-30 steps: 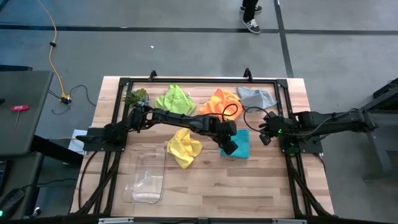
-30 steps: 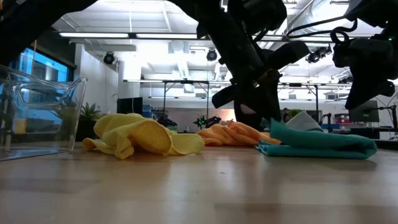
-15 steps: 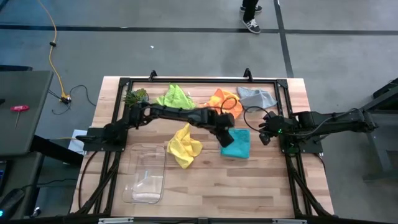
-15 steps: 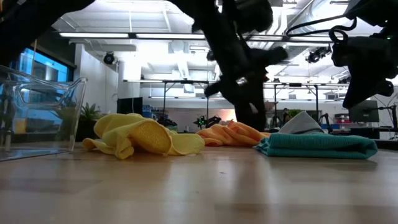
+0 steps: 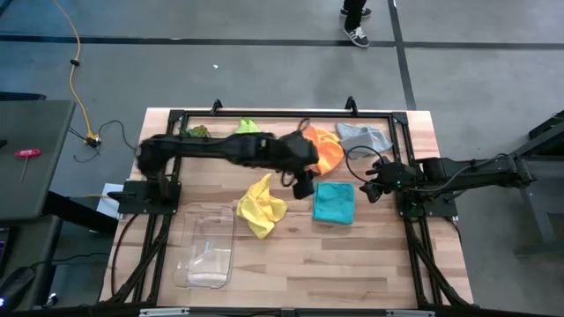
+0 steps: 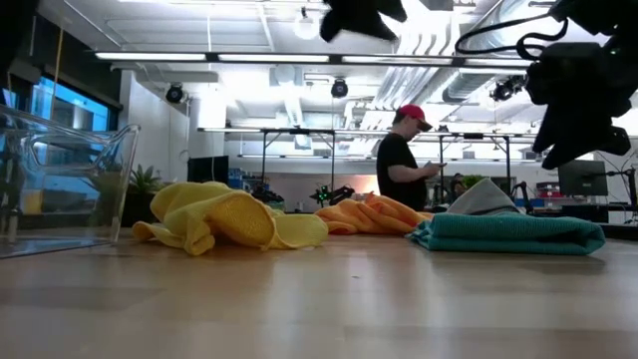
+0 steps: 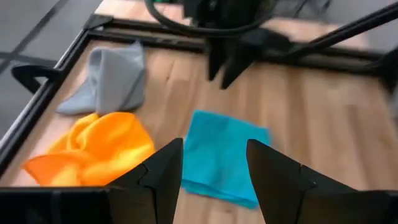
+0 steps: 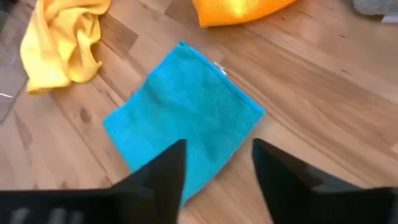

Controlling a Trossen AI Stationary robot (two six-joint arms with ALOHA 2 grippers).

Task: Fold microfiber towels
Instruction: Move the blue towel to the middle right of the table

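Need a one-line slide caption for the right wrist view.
Folded teal towel lies flat on the table beyond the open right gripper, with crumpled yellow and orange towels farther off.

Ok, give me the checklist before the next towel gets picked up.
1. Teal towel folded flat on the table: ok.
2. Left hand open and empty: ok.
3. Right hand open, off the teal towel: ok.
4. Yellow towel still crumpled, free to grasp: ok.
5. Orange towel partly under the left arm: not ok.
6. Lime green towel mostly hidden by the left arm: cannot tell.
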